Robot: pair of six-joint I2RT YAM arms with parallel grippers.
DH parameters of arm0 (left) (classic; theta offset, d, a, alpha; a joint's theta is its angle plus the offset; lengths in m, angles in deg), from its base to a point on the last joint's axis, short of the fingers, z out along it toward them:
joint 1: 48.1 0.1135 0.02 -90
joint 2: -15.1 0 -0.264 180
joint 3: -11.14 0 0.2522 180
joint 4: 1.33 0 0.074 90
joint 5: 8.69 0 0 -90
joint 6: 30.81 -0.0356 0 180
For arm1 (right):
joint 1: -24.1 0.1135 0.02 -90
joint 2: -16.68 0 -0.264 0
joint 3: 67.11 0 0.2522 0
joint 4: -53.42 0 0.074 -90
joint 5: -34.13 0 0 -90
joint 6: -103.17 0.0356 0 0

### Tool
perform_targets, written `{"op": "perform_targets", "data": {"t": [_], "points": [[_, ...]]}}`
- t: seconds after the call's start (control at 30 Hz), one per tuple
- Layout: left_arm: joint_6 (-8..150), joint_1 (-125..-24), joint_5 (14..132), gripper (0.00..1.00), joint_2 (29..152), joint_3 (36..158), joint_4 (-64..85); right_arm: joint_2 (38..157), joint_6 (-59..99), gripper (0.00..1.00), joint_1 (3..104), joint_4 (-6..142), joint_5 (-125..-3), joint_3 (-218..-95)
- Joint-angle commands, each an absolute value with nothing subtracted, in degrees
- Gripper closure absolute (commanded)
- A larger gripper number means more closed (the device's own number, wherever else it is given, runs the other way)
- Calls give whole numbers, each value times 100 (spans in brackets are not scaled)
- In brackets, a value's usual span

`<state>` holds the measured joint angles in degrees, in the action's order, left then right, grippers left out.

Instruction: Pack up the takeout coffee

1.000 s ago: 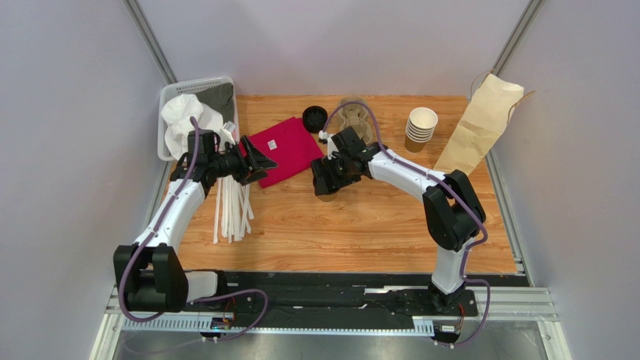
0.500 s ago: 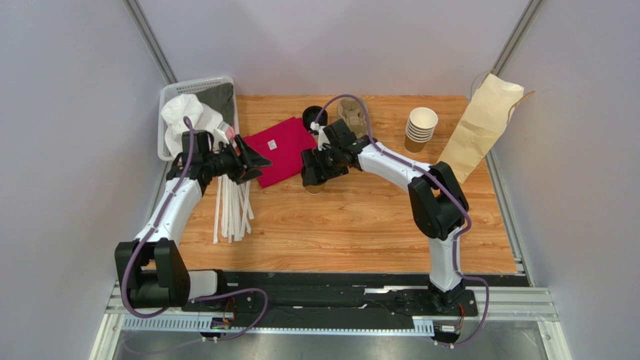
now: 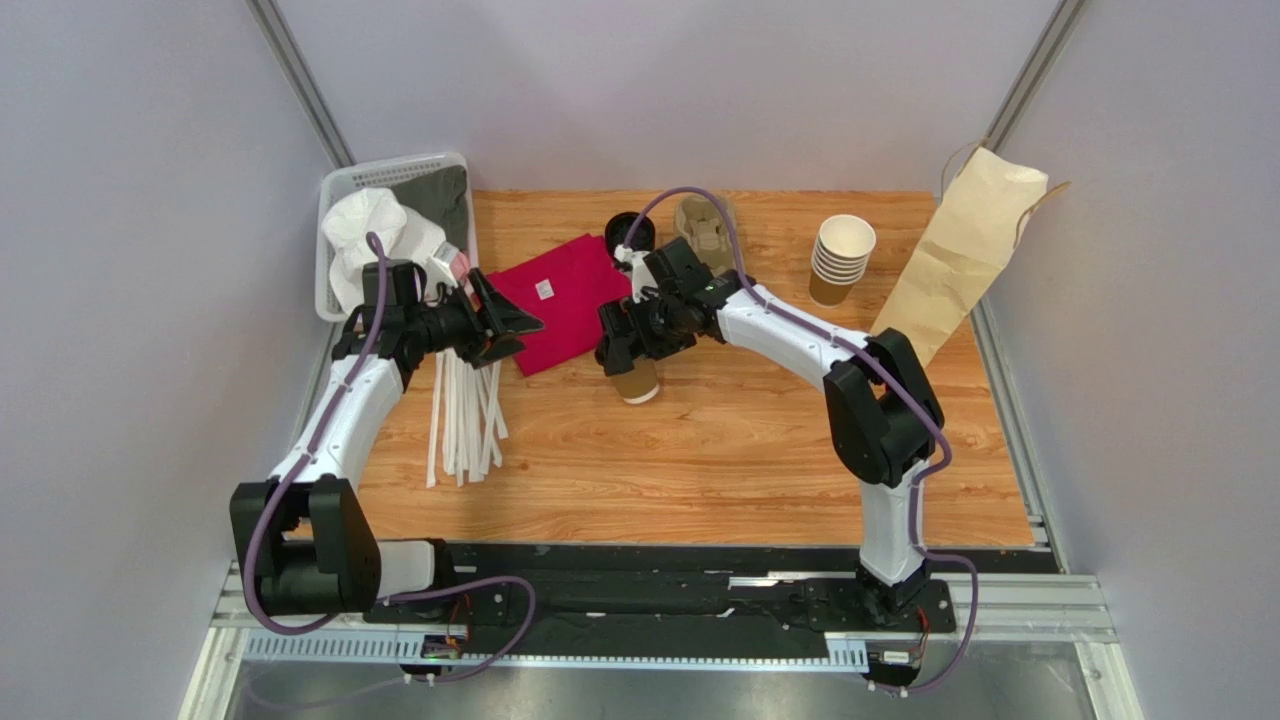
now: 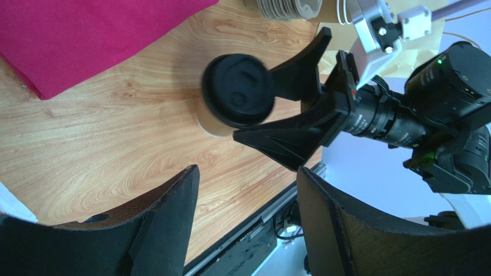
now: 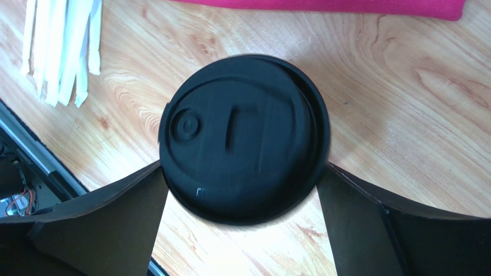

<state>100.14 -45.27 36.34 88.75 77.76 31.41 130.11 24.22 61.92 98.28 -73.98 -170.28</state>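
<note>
The takeout coffee (image 3: 640, 381), a small kraft cup under a round black lid (image 5: 243, 138), is on the wooden table (image 3: 721, 450) near its middle, just in front of the near edge of a red cloth (image 3: 564, 300). From above the cup looks slightly tilted, though I cannot tell whether its base is flat on the wood.

My right gripper (image 5: 243, 172) is down around it with the jaws spread as wide as they go, one finger on each side. In the right wrist view the lid fills the gap and its rim meets or overlaps both fingers (image 5: 115, 218), but I see no squeeze, so I count it as released and not yet holding the cup.

My left gripper (image 4: 248, 171) hangs over the left edge of the red cloth, jaws apart with nothing between them, pointed towards the cup.

Further out, a brown paper bag (image 3: 962, 248) leans at the far right corner, well apart from the cup, with a stack of lidless cups (image 3: 842, 255) beside it. White strips (image 3: 466, 413) lie at the left.

I judge this to be the grasp step – the cup is bracketed but not taken. Next I would close the right jaws on the cup wall below the lid, gently enough not to crush the paper, lift it upright and carry it towards the bag – which probably needs its mouth held open.
</note>
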Motion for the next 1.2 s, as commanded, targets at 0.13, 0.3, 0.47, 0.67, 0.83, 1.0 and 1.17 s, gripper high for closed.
{"op": "perform_targets", "data": {"t": [0.13,0.3,0.47,0.67,0.83,1.0,1.17], "points": [[9971,-4476,3570,28,8691,7816,3036,12400,2073,0,6268,9988,-7336,-17017],[9901,-4485,3578,29,8717,7816,3036,12514,1924,0,6277,10110,-7248,-16894],[9769,-4476,3570,29,8761,7790,3027,12663,1388,0,6408,10111,-6802,-16920],[9690,-4485,3517,29,8823,7772,2957,12971,597,0,6584,10041,-6519,-16956],[9698,-4476,3465,29,8954,7798,2799,13252,193,0,6611,9892,-6492,-16789],[9698,-4476,3438,30,9051,7834,2685,13200,104,7,6602,9540,-6492,-16551],[9611,-4476,3412,32,9007,7956,2684,12805,245,29,6558,9277,-6728,-16358]]}}
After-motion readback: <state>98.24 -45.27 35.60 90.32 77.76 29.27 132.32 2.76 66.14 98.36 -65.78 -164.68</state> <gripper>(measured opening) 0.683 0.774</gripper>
